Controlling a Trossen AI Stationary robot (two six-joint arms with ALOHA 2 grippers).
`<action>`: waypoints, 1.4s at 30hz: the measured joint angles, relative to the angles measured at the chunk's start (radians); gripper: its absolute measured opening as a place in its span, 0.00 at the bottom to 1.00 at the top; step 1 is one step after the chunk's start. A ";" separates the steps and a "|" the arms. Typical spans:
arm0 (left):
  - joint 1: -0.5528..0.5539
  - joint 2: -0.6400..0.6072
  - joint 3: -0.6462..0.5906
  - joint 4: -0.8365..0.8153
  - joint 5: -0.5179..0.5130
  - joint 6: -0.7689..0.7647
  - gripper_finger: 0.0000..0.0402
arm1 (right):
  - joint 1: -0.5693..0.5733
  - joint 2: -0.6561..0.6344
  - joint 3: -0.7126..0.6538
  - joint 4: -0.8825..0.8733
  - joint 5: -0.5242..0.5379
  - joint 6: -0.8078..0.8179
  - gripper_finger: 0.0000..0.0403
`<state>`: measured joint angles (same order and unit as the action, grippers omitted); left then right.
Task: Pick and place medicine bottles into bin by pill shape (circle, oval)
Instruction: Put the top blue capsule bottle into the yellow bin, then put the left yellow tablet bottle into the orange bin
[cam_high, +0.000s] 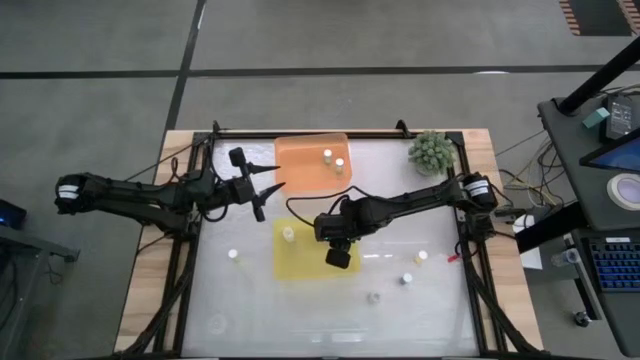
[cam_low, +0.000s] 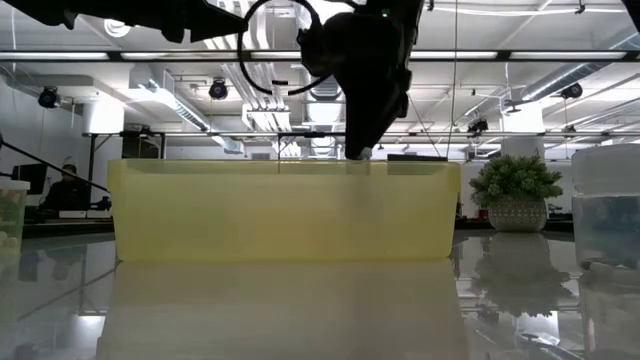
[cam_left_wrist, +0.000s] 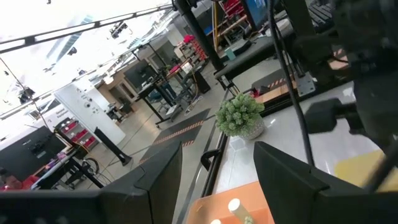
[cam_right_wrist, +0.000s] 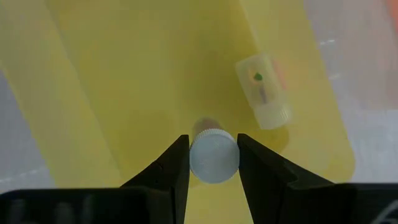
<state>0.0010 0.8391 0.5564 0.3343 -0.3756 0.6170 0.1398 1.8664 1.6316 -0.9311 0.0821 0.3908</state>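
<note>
The right pincer (cam_high: 339, 258) is hanging over the shallow yellow plastic tray (cam_high: 300, 264) near the middle of the white tabletop (cam_high: 330, 310), its two dark fingers (cam_right_wrist: 172, 167) closing on a small medicine bottle with a white ribbed cap (cam_right_wrist: 213, 157), which it is holding above the tray floor. A second small pale bottle (cam_right_wrist: 263, 91) is lying on its side inside the same tray, apart from the held one.

The left pincer (cam_high: 262, 176) is waiting at the edge of the orange plastic tray (cam_high: 303, 160) at the far side of the tabletop, its fingers (cam_left_wrist: 155, 180) standing apart with nothing between them. Two white-capped bottles (cam_high: 333, 159) are standing upright in the orange tray.

More small bottles are standing loose on the tabletop: one (cam_high: 233, 255) just left of the yellow tray, and three to its right (cam_high: 421, 257), (cam_high: 407, 278), (cam_high: 373, 297). A green spiky plant ball in a pale pot (cam_high: 431, 151) is sitting at the far right corner.

In the low view the yellow tray's wall (cam_low: 285, 210) is filling the middle, with the right arm coming down behind it.
</note>
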 joint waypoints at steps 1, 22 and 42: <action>0.000 0.000 0.000 0.000 0.000 0.000 0.46 | 0.000 0.003 -0.004 0.002 0.002 -0.004 0.27; 0.000 0.000 0.000 0.002 0.000 0.002 0.46 | 0.000 0.080 -0.015 0.025 0.036 -0.042 0.29; 0.000 -0.002 0.000 0.002 0.000 0.002 0.46 | 0.000 0.065 -0.016 0.023 0.044 -0.017 0.52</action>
<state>0.0009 0.8374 0.5568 0.3359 -0.3756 0.6186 0.1394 1.9312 1.6157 -0.9079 0.1262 0.3740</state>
